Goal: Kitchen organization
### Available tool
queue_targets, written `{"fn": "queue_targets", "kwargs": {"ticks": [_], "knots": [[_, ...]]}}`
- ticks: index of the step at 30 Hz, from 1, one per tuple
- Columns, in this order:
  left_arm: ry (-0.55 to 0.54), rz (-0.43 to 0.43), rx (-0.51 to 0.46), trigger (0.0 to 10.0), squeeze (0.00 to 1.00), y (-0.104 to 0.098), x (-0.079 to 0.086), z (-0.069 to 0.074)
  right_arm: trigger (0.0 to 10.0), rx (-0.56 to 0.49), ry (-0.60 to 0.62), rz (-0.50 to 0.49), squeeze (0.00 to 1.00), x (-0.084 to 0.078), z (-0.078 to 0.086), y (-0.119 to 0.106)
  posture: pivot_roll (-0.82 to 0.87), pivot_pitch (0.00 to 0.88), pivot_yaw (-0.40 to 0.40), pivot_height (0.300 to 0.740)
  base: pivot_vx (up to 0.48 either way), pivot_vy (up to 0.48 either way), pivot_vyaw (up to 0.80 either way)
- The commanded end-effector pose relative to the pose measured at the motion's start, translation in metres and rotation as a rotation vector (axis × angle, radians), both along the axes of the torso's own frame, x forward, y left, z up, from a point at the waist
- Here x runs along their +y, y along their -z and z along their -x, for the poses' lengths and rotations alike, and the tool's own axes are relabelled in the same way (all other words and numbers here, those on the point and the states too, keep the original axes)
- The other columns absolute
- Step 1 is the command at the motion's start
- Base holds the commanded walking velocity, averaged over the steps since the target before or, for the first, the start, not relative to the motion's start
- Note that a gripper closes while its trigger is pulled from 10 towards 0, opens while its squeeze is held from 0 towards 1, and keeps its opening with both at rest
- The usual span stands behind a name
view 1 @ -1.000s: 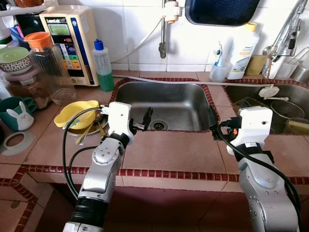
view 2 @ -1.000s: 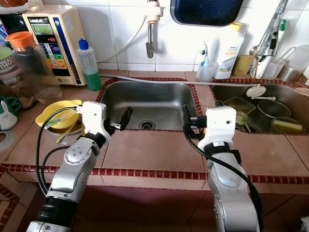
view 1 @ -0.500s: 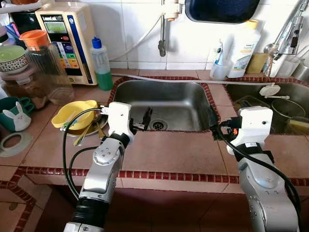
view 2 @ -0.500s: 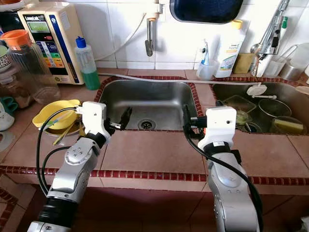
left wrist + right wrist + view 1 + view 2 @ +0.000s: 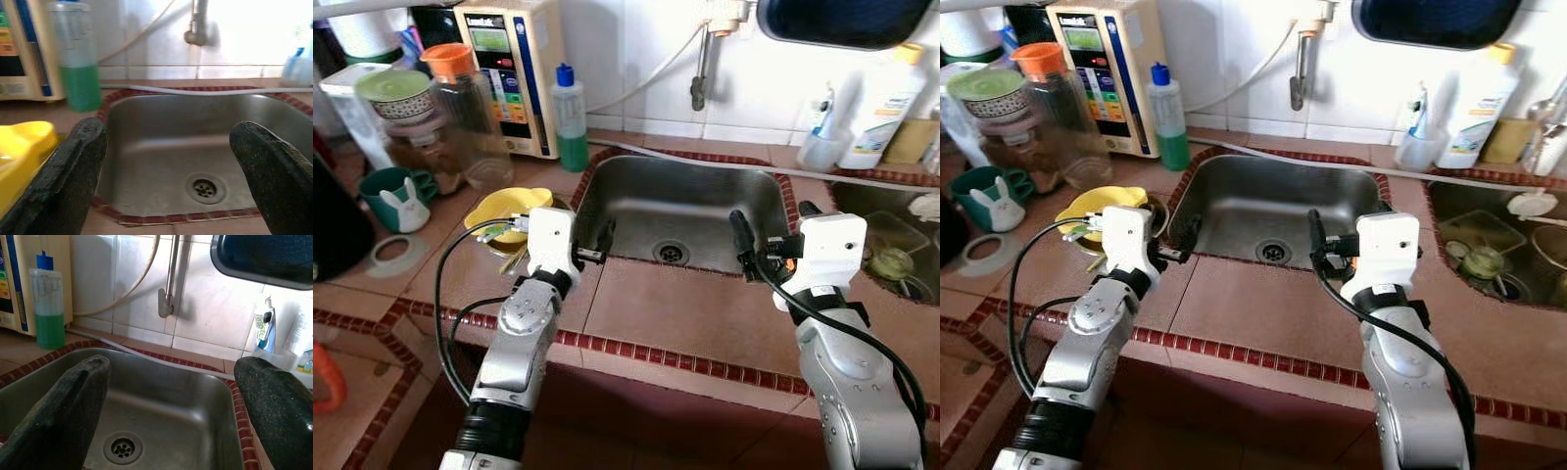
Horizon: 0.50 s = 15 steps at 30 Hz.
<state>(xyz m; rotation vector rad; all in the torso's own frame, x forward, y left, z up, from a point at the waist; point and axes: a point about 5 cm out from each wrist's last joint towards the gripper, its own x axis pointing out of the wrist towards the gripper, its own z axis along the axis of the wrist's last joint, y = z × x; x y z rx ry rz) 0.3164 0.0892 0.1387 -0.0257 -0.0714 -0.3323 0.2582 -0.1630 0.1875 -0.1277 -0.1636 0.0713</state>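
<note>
Since the view has swung left across the bench [image 5: 695,318], both tools — left tool [image 5: 599,245], right tool [image 5: 741,245] — hang wide and empty before the sink [image 5: 685,211], the yellow bowl [image 5: 507,211] beside the left one — likely next

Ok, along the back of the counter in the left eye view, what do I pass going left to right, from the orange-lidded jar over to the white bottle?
Orange-lidded jar → water purifier unit → green soap bottle → wall tap → toothbrush cup → white bottle.
</note>
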Motion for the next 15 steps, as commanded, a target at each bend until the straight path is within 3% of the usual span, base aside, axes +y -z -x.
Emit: {"fn": "queue_targets", "kwargs": {"ticks": [1, 5, 9, 15], "knots": [[-0.013, -0.015, -0.004, 10.0, 0.0, 0.0, 0.004, -0.001, 10.0, -0.015, -0.011, 0.002, 0.0, 0.001, 0.001, -0.005, 0.0, 0.0, 0.013, 0.74, 0.0, 0.0, 0.0], [-0.045, -0.025, -0.017, 10.0, 0.0, -0.002, 0.005, 0.0, 10.0, -0.017, -0.013, 0.021, 0.0, -0.004, 0.0, -0.007, 0.0, 0.0, 0.012, 0.74, 0.0, 0.0, 0.0], [-0.157, -0.106, -0.047, 10.0, 0.0, -0.002, 0.018, -0.004, 10.0, -0.017, -0.075, 0.049, 0.0, -0.01, -0.005, -0.015, 0.0, 0.0, 0.01, 0.74, 0.0, 0.0, 0.0], [-0.123, -0.093, -0.028, 10.0, 0.0, 0.001, 0.016, -0.002, 10.0, -0.021, -0.103, 0.07, 0.0, -0.01, -0.008, -0.019, 0.0, 0.0, 0.003, 0.74, 0.0, 0.0, 0.0]]}}
